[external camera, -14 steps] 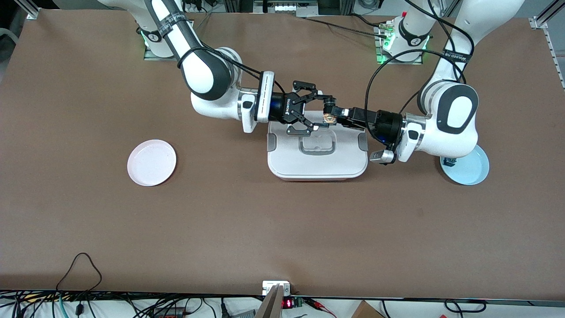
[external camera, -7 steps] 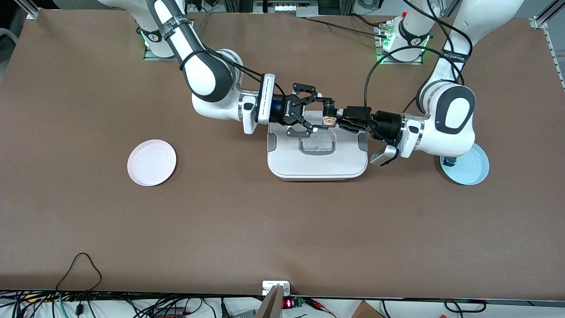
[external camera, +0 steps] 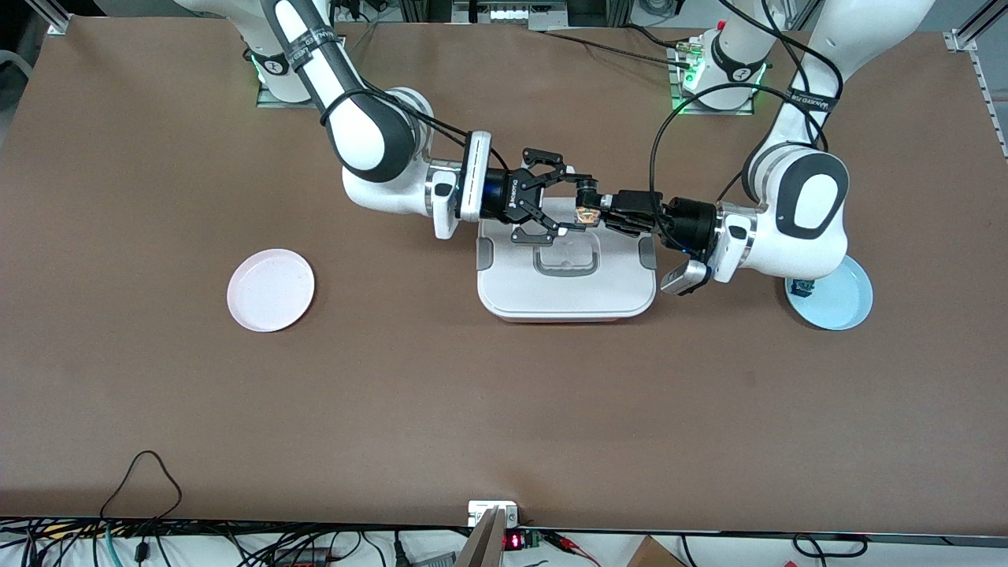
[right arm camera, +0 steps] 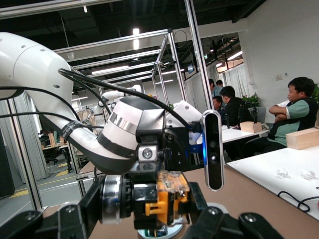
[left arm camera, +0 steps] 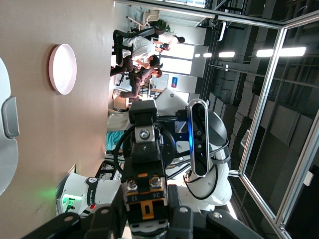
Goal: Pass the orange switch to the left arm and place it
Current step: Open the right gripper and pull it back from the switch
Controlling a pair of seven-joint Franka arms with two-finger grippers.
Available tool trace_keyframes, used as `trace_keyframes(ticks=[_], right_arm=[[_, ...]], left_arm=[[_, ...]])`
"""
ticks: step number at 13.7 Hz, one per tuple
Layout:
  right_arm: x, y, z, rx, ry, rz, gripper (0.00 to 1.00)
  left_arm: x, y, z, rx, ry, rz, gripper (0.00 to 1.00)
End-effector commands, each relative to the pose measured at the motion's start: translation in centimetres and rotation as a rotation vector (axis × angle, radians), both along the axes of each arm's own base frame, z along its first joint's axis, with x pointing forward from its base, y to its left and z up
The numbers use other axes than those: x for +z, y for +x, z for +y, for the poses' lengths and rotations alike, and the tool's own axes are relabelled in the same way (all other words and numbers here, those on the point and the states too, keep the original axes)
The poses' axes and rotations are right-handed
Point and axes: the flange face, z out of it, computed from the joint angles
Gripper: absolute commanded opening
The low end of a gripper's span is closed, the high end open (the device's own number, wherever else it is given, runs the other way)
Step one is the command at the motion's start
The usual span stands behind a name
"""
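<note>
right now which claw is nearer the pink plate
Right. Both meet at the orange switch over the box: right claw on its pink plate side, left claw on its blue plate side.

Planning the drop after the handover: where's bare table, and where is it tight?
Bare: the brown table from the box toward the front camera, and the strip between the box and the pink plate. Tight: over the box's edge toward the bases, where the right gripper and left gripper meet, both shut on the orange switch. The blue plate lies partly under the left arm.
</note>
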Motion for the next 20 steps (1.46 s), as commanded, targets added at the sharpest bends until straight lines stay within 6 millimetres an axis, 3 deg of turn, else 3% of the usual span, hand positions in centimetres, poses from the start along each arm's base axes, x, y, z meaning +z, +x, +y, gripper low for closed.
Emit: trace_keyframes(ticks=[1,4,6,8,10,14,16,20], right_arm=[[1.7,3.0,-2.8,-0.061,0.028,0.007,1.0],[4.0,5.8,-6.8,-0.006,0.003,0.037,1.0],[5.7,7.8,-11.3,0.083,-0.009,0.025,1.0],[6.1,9.6,-16.8,0.186,0.002,-0.009,1.0],[6.1,10.7,-24.1,0.298,-0.015,-0.029,1.0],[6.0,9.8,-36.8,0.475,-0.059,-0.017,1.0],[6.3,9.4,-39.5,0.496,-0.054,-0.019,1.0],[6.1,8.6,-42.0,0.533,-0.142,0.028,1.0]], left_arm=[[0.3,-0.8,-0.2,0.002,-0.008,0.006,0.0],[0.3,-0.8,-0.2,0.004,-0.008,0.008,0.0],[0.5,-0.8,-0.2,0.004,-0.007,0.012,0.0],[0.8,-0.8,-0.2,0.002,-0.007,0.015,0.0],[1.2,-0.8,-0.2,0.0,0.0,0.042,0.0],[2.4,-0.7,1.0,-0.024,0.068,0.019,0.0],[3.0,-0.4,2.3,-0.034,0.114,-0.012,0.0],[4.1,-0.5,5.4,-0.077,0.254,-0.081,0.0]])
